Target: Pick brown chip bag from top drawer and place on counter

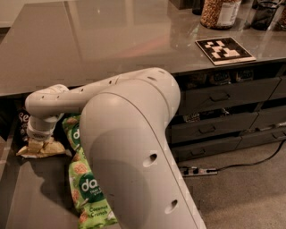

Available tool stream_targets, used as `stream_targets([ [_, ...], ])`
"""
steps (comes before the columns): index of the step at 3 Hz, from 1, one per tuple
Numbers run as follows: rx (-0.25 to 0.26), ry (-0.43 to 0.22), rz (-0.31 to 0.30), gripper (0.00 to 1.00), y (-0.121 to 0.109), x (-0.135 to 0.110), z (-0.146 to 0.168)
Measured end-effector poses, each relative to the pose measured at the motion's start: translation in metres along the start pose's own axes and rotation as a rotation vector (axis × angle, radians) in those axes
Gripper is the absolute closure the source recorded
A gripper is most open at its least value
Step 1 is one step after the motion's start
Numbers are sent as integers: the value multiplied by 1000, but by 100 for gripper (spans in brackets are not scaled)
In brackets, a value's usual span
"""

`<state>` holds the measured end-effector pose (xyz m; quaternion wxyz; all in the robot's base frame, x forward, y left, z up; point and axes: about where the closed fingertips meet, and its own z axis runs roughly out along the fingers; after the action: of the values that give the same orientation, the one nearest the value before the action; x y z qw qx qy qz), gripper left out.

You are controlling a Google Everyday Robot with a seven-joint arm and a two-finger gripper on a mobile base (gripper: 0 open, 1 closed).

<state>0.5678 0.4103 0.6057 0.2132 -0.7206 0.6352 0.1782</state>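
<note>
The brown chip bag (27, 121) lies at the back left of the open top drawer (31, 201), dark with white lettering and a cream edge (42, 150) toward me. My gripper (39, 141) reaches down into the drawer at the end of the white arm (129, 147) and sits right on the bag's cream edge; the wrist covers its tip. The counter (111, 40) spreads above the drawer, glossy grey-brown. My arm hides much of the drawer's right side.
Two green "dang" bags (89, 194) (73, 132) lie in the drawer beside the brown bag. A black-and-white marker tile (225, 49) and a jar (219, 12) stand on the counter's right. Narrow drawers with handles (214, 96) are to the right; a power strip (199, 171) lies on the floor.
</note>
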Motion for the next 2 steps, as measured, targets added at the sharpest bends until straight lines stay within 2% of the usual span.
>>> stream_targets([
  [1, 62, -36, -22, 100, 5, -8, -34],
  [2, 162, -38, -82, 100, 21, -24, -83],
])
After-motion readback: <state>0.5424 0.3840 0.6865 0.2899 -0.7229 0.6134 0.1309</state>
